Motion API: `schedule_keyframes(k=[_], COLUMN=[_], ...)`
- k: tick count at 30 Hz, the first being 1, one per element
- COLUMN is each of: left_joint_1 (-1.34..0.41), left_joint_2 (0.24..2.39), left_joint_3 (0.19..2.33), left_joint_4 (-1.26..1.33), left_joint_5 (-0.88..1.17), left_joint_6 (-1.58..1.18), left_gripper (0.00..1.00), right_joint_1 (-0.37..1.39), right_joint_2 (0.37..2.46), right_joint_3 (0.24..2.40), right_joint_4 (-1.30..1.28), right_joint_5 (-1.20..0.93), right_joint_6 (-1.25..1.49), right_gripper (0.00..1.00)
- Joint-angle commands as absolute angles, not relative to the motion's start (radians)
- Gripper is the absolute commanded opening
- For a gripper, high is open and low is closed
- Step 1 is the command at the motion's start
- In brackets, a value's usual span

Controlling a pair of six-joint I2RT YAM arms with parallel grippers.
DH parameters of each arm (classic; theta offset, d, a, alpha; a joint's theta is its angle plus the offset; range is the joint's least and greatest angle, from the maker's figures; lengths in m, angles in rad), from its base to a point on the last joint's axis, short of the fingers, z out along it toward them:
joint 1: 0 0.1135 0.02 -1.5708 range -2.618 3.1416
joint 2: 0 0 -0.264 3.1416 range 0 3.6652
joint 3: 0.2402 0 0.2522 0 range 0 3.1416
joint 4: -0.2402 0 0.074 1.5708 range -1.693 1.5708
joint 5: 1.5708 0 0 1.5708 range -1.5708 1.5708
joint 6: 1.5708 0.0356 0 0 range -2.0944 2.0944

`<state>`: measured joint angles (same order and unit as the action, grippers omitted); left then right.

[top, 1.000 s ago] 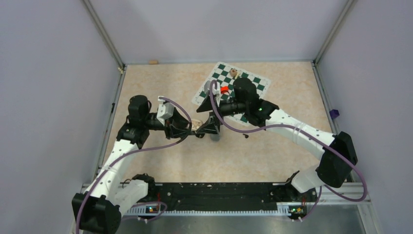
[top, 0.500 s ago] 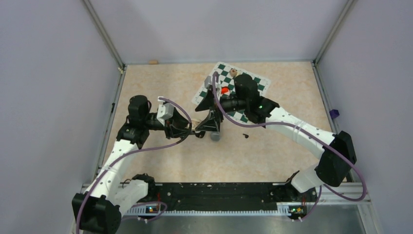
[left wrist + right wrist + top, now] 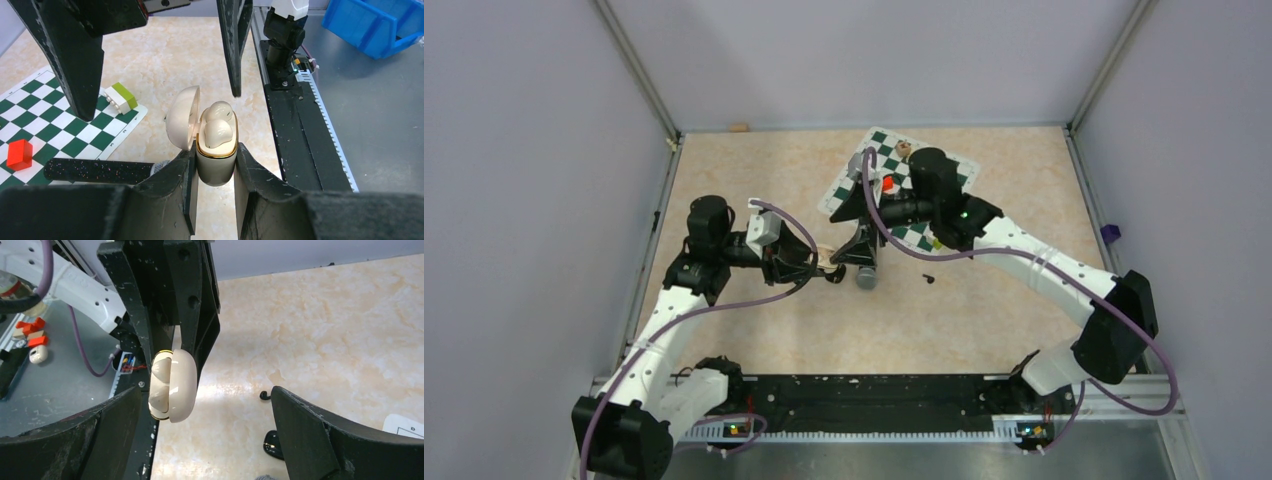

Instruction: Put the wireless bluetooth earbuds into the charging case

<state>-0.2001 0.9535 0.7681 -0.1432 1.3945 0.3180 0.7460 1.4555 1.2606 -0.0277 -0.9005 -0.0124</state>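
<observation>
The cream charging case (image 3: 215,162) with a gold rim is held upright between the fingers of my left gripper (image 3: 215,172), which is shut on its body. Its lid (image 3: 182,117) stands open to the left. Two off-white earbuds (image 3: 216,132) sit in the case's wells. My right gripper (image 3: 205,435) is open and empty, and its fingers (image 3: 75,60) hang to either side beyond the case (image 3: 172,385). Two black earbuds (image 3: 272,442) lie loose on the table; one shows in the top view (image 3: 929,278). There the left gripper (image 3: 827,266) meets the right gripper (image 3: 840,240) mid-table.
A black glittery microphone (image 3: 95,170) lies just beside the case (image 3: 867,277). A green-and-white chessboard mat (image 3: 929,170) at the back carries a red block (image 3: 20,154) and a yellow-green block (image 3: 120,97). The black rail (image 3: 874,400) runs along the near edge.
My right gripper has drawn back slightly toward the chessboard, still open. The left gripper and the case have stayed put.
</observation>
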Motion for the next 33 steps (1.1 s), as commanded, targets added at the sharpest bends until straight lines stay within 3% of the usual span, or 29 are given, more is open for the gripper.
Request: schedule_keyframes(k=[1,11,24,28,33], left_joint_1=[-0.198,-0.198,-0.193,-0.189,-0.187], left_joint_2=[0.946,0.943,0.948,0.96,1.001], left_joint_3=[0.776,0.767,0.755,0.761,0.82], left_joint_4=[-0.144,-0.149,-0.076,-0.011,-0.099], left_joint_5=[1.412,1.39,1.304,1.167,0.988], left_joint_6=[0.34,0.357,0.285,0.2,0.249], left_gripper=[0.0,0.0,0.0,0.0,0.0], right_joint_1=[0.783,0.757,0.791,0.759,0.696], right_joint_2=[1.446,1.431,1.414,1.386,1.28], right_joint_3=[1.318,1.324,1.322,1.362,1.363], right_joint_4=[-0.132,-0.071,-0.143,-0.247,-0.371], right_joint_5=[-0.851,-1.25,-1.443,-1.21,-0.601], right_joint_6=[-0.154,-0.039,-0.091,-0.175,-0.39], right_gripper=[0.99,0.99,0.99,0.99,0.99])
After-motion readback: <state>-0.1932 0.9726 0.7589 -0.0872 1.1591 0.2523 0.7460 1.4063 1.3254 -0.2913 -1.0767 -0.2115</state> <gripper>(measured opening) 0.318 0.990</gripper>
